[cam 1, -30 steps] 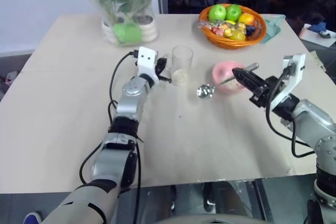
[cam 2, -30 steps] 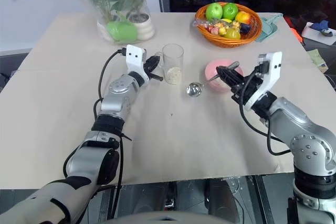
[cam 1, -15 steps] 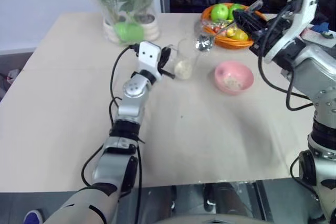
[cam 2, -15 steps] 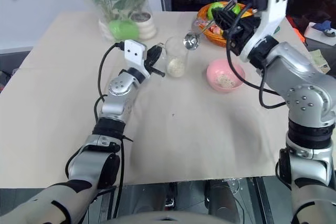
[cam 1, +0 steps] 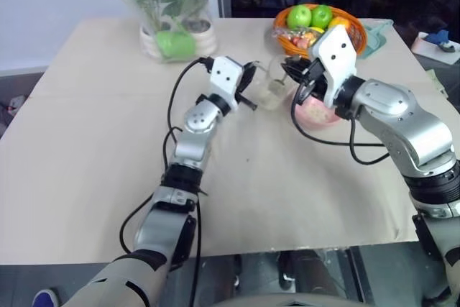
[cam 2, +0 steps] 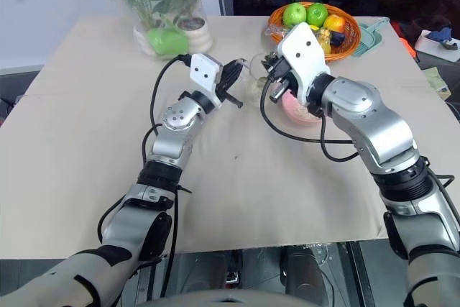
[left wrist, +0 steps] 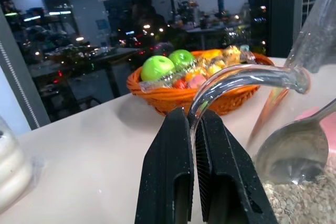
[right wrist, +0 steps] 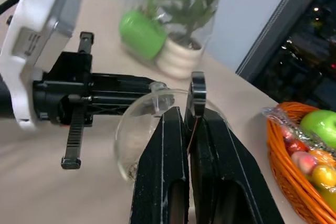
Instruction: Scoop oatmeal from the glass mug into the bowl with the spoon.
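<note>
Right gripper (right wrist: 190,129) swung back from basket to glass mug (cam 1: 272,85), pinching spoon (left wrist: 294,148); spoon head now inside tilted mug above oatmeal (left wrist: 304,203); left gripper (left wrist: 195,129) clamped on mug handle; bowl (cam 1: 316,114) under right wrist.

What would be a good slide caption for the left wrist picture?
Left gripper pinches the glass mug by its handle while the spoon dips toward the oatmeal, fruit basket behind.

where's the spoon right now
In the left wrist view the spoon has its head inside the tilted glass mug, just above the oatmeal; its handle is gripped by the right claw.
</note>
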Tool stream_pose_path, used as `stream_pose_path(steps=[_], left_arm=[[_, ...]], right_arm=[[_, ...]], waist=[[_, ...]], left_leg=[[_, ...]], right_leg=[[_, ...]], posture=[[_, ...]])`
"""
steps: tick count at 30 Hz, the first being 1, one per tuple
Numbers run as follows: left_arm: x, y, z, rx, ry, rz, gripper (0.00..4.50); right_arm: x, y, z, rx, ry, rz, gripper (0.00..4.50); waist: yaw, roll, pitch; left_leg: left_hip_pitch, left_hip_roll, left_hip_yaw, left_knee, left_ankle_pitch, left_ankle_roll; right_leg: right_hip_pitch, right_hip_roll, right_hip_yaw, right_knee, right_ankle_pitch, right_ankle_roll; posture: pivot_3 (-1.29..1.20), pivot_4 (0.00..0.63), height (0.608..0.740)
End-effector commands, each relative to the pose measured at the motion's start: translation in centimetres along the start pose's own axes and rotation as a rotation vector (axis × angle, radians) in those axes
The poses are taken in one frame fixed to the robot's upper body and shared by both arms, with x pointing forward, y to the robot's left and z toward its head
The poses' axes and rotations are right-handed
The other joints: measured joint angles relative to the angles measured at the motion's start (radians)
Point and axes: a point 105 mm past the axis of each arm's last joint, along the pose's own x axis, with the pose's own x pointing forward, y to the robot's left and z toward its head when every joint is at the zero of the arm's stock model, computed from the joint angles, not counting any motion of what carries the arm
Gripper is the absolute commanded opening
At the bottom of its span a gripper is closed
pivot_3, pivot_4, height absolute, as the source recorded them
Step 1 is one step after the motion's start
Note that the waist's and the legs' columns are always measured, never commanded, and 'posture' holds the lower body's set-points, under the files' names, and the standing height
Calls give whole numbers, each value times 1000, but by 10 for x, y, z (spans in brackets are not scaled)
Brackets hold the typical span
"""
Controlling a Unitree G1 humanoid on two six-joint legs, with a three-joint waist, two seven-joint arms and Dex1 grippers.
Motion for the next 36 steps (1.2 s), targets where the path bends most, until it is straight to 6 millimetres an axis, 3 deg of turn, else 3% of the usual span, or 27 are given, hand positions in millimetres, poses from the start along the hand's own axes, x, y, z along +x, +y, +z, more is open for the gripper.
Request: stream_pose_path(steps=[1, 11, 17, 26, 33, 36], left_arm=[[13, -4, 34, 71, -124, -28, 24], [26, -6, 25, 103, -76, -26, 24], [30, -4, 19, 122, -45, -30, 24], [34, -3, 20, 115, -37, -29, 24], [35, -4, 23, 108, -49, -35, 24], [34, -5, 20, 113, -42, -38, 24]], right_arm=[[-3, -7, 2, 97, -19, -24, 0], [-6, -31, 9, 450, -56, -122, 0], [-11, -43, 12, 485, -64, -176, 0], [-13, -38, 10, 519, -63, -171, 0], [-11, -25, 3, 626, -44, -120, 0], [-12, -29, 3, 683, -54, -133, 0]], waist=[[1, 0, 0], [-1, 0, 0], [0, 0, 0], [-1, 0, 0], [-1, 0, 0], [-1, 0, 0]], left_leg=[[0, 0, 0, 0, 0, 0], [0, 0, 0, 0, 0, 0], [0, 0, 0, 0, 0, 0], [0, 0, 0, -1, 0, 0], [0, 0, 0, -1, 0, 0], [0, 0, 0, -1, 0, 0]], right_leg=[[0, 0, 0, 0, 0, 0], [0, 0, 0, 0, 0, 0], [0, 0, 0, 0, 0, 0], [0, 0, 0, 0, 0, 0], [0, 0, 0, 0, 0, 0], [0, 0, 0, 0, 0, 0]], posture=[[0, 150, 740], [0, 150, 740], [0, 150, 740], [0, 150, 740], [0, 150, 740], [0, 150, 740]])
